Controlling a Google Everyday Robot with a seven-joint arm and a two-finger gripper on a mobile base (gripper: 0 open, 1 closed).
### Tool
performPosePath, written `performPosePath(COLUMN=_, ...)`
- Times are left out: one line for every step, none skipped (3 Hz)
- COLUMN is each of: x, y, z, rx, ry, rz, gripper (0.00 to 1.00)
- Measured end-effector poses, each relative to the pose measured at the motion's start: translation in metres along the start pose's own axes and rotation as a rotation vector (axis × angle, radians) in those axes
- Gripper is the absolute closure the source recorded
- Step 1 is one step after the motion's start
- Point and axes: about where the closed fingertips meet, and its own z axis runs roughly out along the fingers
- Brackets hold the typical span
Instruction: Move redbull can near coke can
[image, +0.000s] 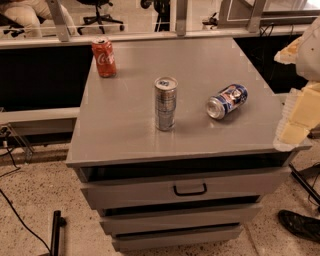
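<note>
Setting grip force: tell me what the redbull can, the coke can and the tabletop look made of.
Redbull can: thin metal, likely aluminium, silver sheen. Coke can: same, glossy red print, silver top. Tabletop: grey, matte, perhaps laminate or painted metal; unclear. Gripper hangs at the table's right edge.

Between the slim can (165, 104) in the middle of the cabinet top (125, 135) and the red can (104, 57) at the far left corner lies bare grey surface. A blue-and-white can (227, 101) lies on its side to the right, between the slim can and the gripper (294, 125) at the right edge.
</note>
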Motion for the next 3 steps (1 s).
performPosePath(x=-0.008, y=-0.006, z=0.002, rx=-0.004, ry=-0.041, rz=-0.005, gripper=0.00)
performPosePath(x=-0.040, y=-0.026, z=0.012, rx=-0.016, ry=-0.162, rz=-0.033, gripper=0.00)
performPosePath(x=-0.081, y=-0.050, z=0.039, rx=-0.035, ry=-0.250, rz=-0.088, gripper=0.00)
